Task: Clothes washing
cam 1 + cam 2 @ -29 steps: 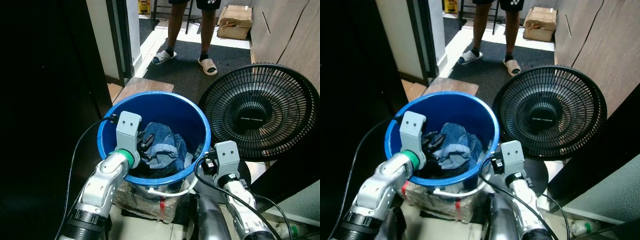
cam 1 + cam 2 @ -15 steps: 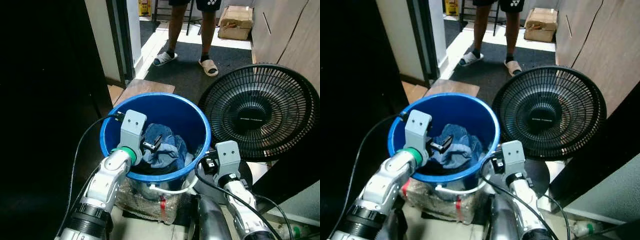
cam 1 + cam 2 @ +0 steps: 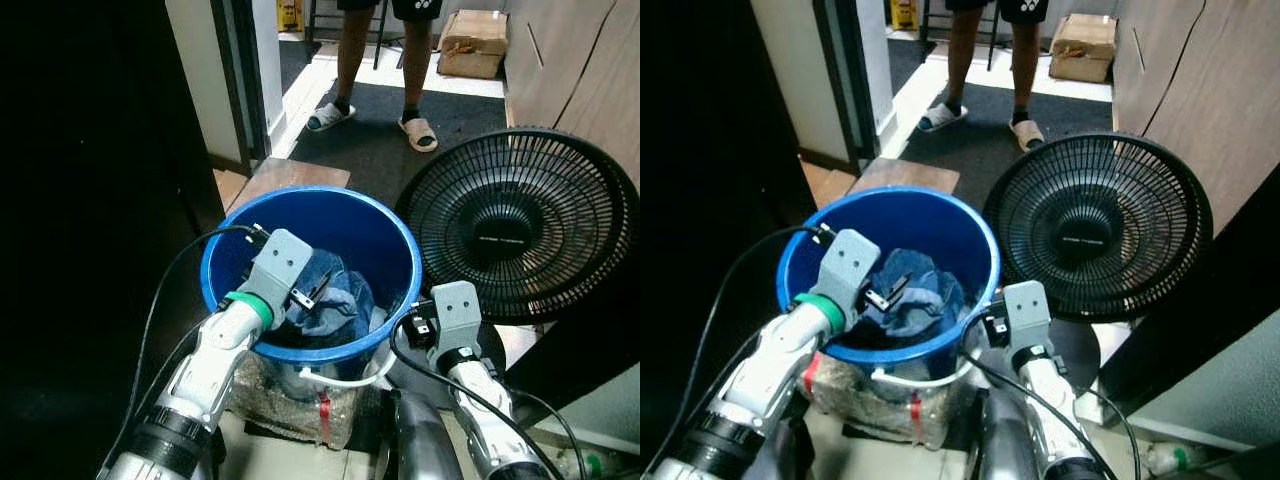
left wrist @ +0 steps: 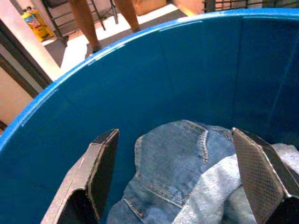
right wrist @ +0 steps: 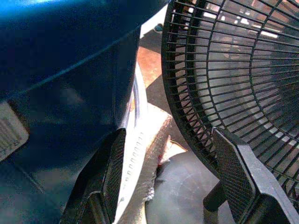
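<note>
My left end effector [image 4: 173, 182] hangs open over the jeans [image 4: 173, 168] in the blue bucket [image 3: 395, 240]; next I lower and pinch the denim.

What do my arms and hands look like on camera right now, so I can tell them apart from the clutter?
Both arms are silver metal with black segments near the body. The left arm has a green ring at its wrist. Each wrist carries a grey box-shaped block, and black cables loop along both arms. The left hand and the right hand each have two long black fingers with cross-hatched textured pads.
</note>
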Tool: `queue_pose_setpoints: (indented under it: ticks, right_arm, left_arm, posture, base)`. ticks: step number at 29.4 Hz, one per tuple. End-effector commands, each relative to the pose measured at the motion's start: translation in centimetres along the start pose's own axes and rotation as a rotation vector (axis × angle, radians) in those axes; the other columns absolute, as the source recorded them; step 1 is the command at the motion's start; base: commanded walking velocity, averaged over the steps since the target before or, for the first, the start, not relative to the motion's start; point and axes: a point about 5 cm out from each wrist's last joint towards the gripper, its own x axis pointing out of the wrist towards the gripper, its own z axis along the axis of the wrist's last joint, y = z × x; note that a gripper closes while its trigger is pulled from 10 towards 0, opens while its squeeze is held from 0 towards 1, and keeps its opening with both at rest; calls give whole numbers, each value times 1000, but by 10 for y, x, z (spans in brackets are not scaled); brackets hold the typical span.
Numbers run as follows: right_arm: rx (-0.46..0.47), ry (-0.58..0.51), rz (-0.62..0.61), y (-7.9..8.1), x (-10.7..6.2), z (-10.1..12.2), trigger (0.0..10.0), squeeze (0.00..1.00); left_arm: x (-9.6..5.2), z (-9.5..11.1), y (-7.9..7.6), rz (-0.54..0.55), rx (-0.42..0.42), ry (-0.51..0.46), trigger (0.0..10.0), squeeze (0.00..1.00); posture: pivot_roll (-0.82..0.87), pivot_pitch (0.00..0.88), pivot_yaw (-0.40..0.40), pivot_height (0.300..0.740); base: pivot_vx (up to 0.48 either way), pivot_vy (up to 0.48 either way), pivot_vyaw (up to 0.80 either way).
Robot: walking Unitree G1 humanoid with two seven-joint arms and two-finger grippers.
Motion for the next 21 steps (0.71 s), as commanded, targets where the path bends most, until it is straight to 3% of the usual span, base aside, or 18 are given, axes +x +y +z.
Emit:
queue_pose_setpoints:
  ticks: [1,8,11,17,19,21]
  right_arm:
    - [0,-2,16,5,-1,-1,10000,0]
    - [-2,-3,9,3,-2,-1,10000,0]
    - [-1,-1,6,3,-3,-2,10000,0]
    - [0,1,13,5,-2,-2,10000,0]
    - [0,-2,20,6,0,-1,10000,0]
    - [0,-2,20,6,0,-1,10000,0]
  left_arm:
    - [-12,-55,-7,-18,-46,239,10000,0]
    - [-11,-33,-5,-28,-80,108,10000,0]
    - [-15,-8,-1,-28,-158,-2,10000,0]
    - [-14,14,0,-39,-196,-78,10000,0]
    - [-10,27,0,-48,-247,-112,10000,0]
    - [-10,27,0,-48,-247,-112,10000,0]
  posture:
    - [33,177,12,492]
    - [28,175,19,492]
    - [31,175,20,492]
    - [42,175,13,492]
    - [42,175,13,492]
    - [42,175,13,492]
  base:
    - [0,0,0]
    - [0,0,0]
    - [0,0,0]
    - [0,0,0]
    - [0,0,0]
    - [0,0,0]
